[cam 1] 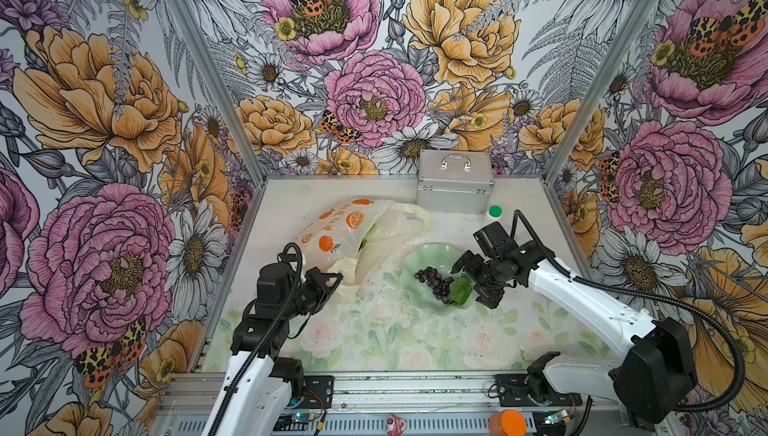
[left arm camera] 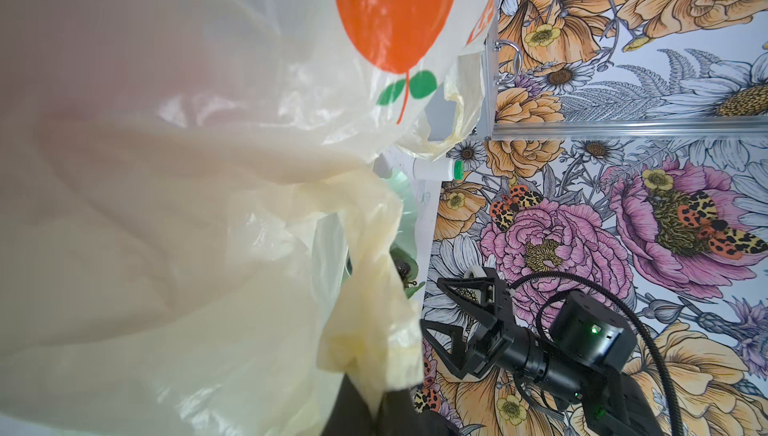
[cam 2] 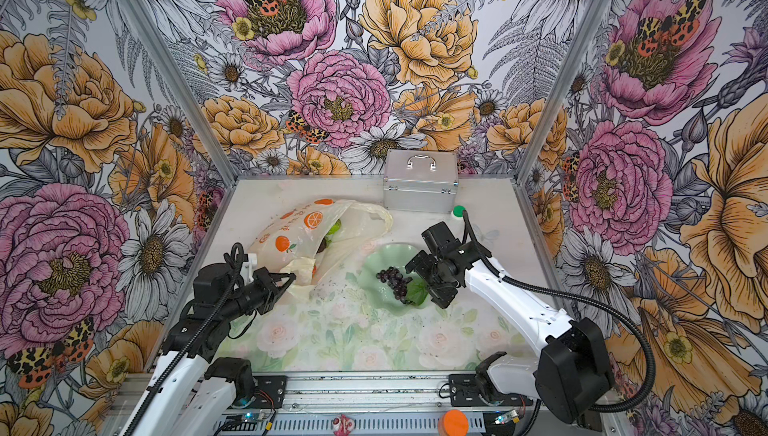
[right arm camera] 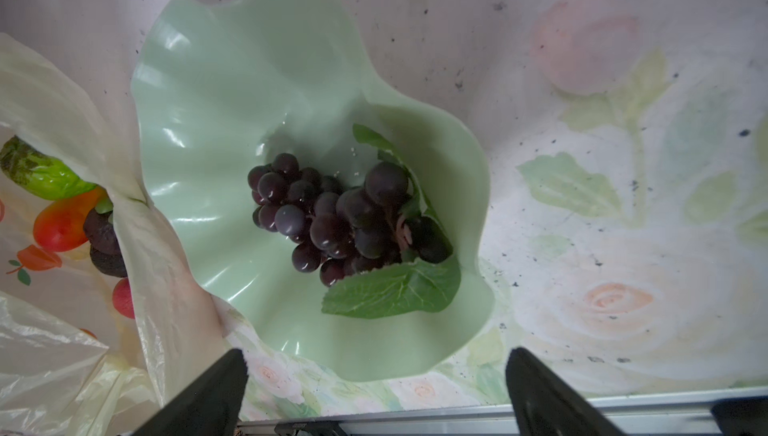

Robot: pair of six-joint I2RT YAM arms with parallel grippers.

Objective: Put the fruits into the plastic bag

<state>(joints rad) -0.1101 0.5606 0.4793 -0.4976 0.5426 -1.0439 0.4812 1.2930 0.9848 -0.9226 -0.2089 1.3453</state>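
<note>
Top views: left claw (cam 1: pixel 337 277) clamps plastic bag (cam 1: pixel 332 226); right claw (cam 1: pixel 471 284) apart near grape bunch (cam 1: pixel 434 282) in dish (cam 1: pixel 428 255).

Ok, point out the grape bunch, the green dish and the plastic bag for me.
grape bunch (right arm camera: pixel 328 218), right wrist view, middle of the cluster.
green dish (right arm camera: pixel 216 93), right wrist view, bare inner wall.
plastic bag (cam 1: pixel 332 230), a top view, printed side.

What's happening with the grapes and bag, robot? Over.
Left fingers shut on plastic bag edge. Right fingers open, facing grapes in dish. Nothing blocking.
</note>
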